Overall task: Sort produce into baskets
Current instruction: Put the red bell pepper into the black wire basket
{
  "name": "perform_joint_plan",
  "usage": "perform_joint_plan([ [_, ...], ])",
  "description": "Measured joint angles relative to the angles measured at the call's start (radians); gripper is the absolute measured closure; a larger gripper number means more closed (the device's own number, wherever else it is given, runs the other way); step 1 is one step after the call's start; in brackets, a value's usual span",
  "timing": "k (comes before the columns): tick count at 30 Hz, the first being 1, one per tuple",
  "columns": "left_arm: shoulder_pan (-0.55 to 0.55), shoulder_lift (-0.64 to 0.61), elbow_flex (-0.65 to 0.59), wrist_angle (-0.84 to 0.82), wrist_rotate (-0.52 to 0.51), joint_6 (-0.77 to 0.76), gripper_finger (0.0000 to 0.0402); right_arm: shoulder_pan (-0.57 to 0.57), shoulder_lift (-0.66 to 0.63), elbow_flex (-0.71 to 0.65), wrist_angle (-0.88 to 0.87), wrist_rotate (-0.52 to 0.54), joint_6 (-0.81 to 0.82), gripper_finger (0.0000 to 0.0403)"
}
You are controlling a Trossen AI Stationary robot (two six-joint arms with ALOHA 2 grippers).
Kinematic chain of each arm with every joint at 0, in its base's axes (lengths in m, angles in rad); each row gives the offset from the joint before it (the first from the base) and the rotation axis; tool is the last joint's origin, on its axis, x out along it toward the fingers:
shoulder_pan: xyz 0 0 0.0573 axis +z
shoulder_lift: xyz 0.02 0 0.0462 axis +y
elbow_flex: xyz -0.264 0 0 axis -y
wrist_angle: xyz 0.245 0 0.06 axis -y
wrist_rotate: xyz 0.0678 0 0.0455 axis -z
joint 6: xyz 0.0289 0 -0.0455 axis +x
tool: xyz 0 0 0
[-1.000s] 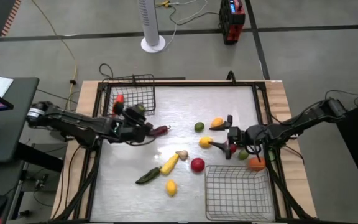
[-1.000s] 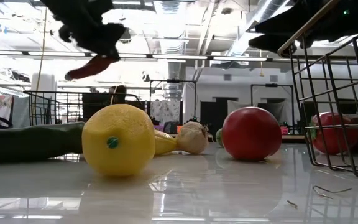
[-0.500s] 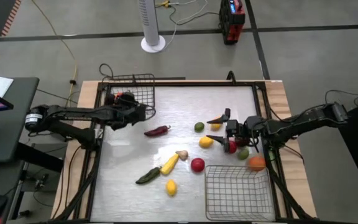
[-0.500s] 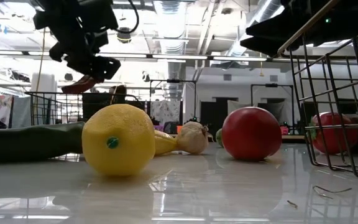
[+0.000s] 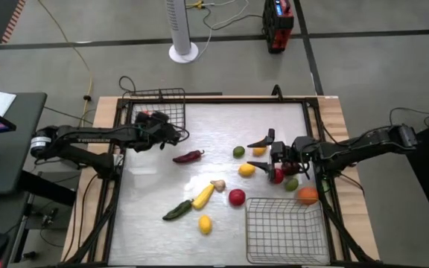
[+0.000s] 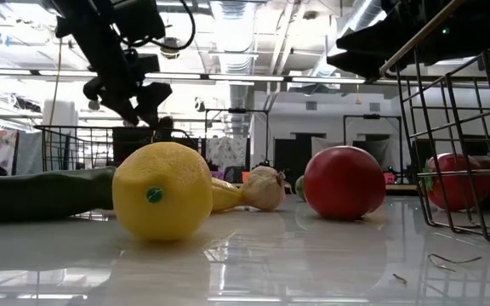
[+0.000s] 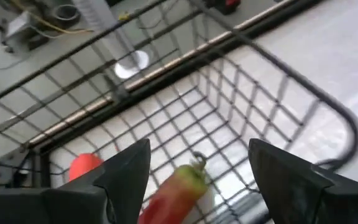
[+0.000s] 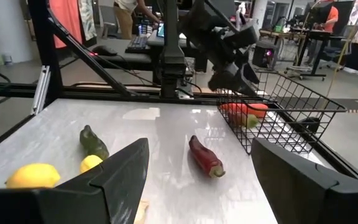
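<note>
The dark red pepper point(image 5: 188, 156) lying on the table point(image 5: 222, 126) near the far basket point(image 5: 171, 100) could be forgotten. The left gripper point(image 5: 161, 126) hangs partly open over that basket, two red pieces point(image 7: 173, 193) just below. The right gripper point(image 5: 261, 155), open wider, hangs high above the table.

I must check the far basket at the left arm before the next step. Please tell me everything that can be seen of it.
The far basket is shallow and roughly square, made of dark wire grid with a thicker rim and rounded corners. It sits flat at the table's far left corner. Inside lie a red piece and a red-and-green elongated piece. The left gripper hovers at its near edge with jaws open, touching nothing visible. A dark red pepper lies outside it on the table.
</note>
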Motion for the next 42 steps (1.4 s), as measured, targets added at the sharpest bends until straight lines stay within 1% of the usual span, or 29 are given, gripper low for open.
perform_joint_plan([
  [2,-0.022,0.0,0.021,0.005,-0.002,0.027,0.0141,0.0,0.0,0.0,-0.003,0.0,0.0,0.0092],
  [5,-0.084,0.0,0.039,0.048,0.0,0.118,0.0141,0.0,0.0,0.0,-0.017,0.0,-0.001,0.0092],
  [7,-0.142,0.009,0.04,0.108,0.016,0.173,0.0141,0.0,0.0,0.0,-0.034,0.0,-0.001,0.0092],
  [9,-0.198,0.033,0.04,0.151,0.048,0.19,0.0141,-0.001,0.0,0.0,-0.046,-0.009,-0.006,0.0092],
  [12,-0.256,0.081,0.04,0.181,0.085,0.142,0.0141,0.0,0.0,0.0,-0.044,-0.049,-0.009,0.0092],
  [16,-0.297,0.155,0.04,0.216,0.164,0.079,0.0141,0.001,0.0,0.0,-0.042,-0.108,-0.008,0.0092],
  [18,-0.318,0.193,0.04,0.218,0.183,0.045,0.0141,0.008,0.0,0.0,-0.046,-0.12,-0.006,0.0092],
  [20,-0.344,0.224,0.04,0.234,0.175,0.006,0.0141,0.017,0.0,0.0,-0.051,-0.123,-0.005,0.0092],
  [22,-0.376,0.244,0.04,0.23,0.141,-0.039,0.0141,0.027,0.0,0.0,-0.058,-0.121,-0.005,0.0092],
  [24,-0.413,0.251,0.04,0.231,0.1,-0.073,0.0141,0.034,0.0,0.0,-0.064,-0.108,-0.004,0.0092],
  [26,-0.44,0.25,0.04,0.226,0.083,-0.08,0.0141,0.033,0.0,0.0,-0.063,-0.105,-0.004,0.0092],
  [29,-0.457,0.25,0.04,0.162,0.094,-0.099,0.0141,0.031,0.0,0.0,-0.056,-0.101,-0.008,0.0092],
  [32,-0.46,0.25,0.039,0.078,0.055,-0.15,0.0141,0.023,0.0,0.0,-0.056,-0.1,-0.008,0.0092],
  [34,-0.46,0.25,0.017,0.074,0.042,-0.175,0.0141,0.023,0.0,0.0,-0.058,-0.1,-0.008,0.0092],
  [37,-0.467,0.25,-0.035,0.121,0.054,-0.158,0.0141,0.026,0.0,-0.008,-0.058,-0.098,-0.008,0.0092],
  [39,-0.469,0.25,-0.07,0.188,0.055,-0.144,0.0141,0.026,0.0,-0.01,-0.059,-0.097,-0.009,0.0092],
  [42,-0.447,0.25,-0.088,0.307,0.087,-0.066,0.0141,0.024,0.0,-0.01,-0.039,-0.098,-0.011,0.0092],
])
